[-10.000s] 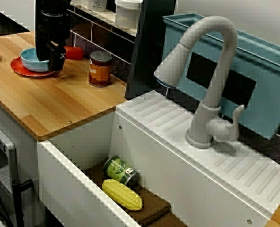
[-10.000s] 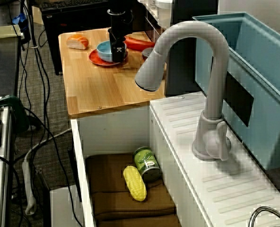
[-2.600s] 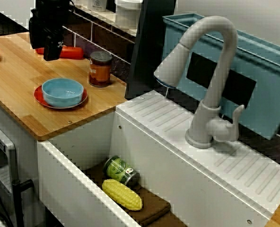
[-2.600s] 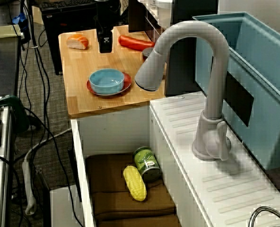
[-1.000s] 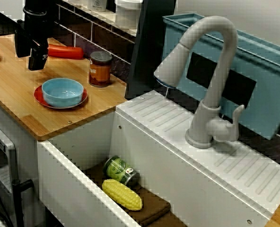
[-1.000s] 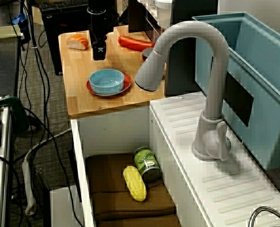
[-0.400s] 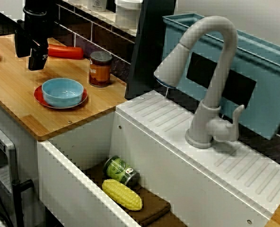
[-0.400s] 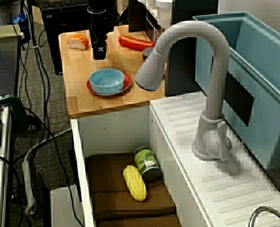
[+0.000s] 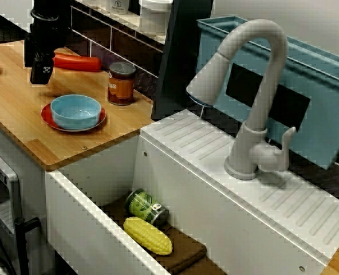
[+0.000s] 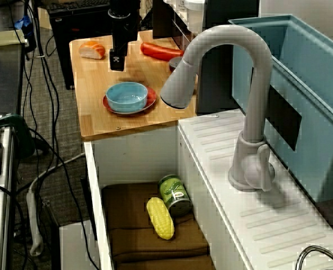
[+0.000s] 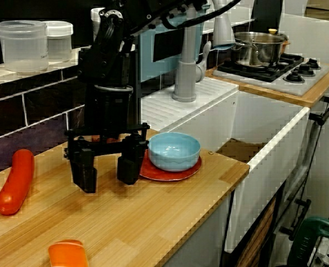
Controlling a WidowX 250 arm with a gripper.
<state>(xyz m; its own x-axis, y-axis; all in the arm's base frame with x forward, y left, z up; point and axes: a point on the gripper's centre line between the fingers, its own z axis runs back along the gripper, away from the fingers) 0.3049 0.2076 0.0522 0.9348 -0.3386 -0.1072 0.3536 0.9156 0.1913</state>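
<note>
Claw (image 11: 106,175) spread open and empty, low over desk (image 11: 153,211), left of centre; sideways swing liable to clip adjacent blue bowl (image 11: 174,150), centre frame.

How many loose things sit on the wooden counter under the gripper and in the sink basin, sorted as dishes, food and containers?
Dishes: 2 (blue bowl, red plate)
Food: 3 (red sausage, sushi piece, corn cob)
Containers: 2 (jar, green can)
Total: 7

Two high views across sink (image 9: 101,172) toward counter (image 9: 20,114), one low close view facing back, bowl (image 9: 75,110) shared
</note>
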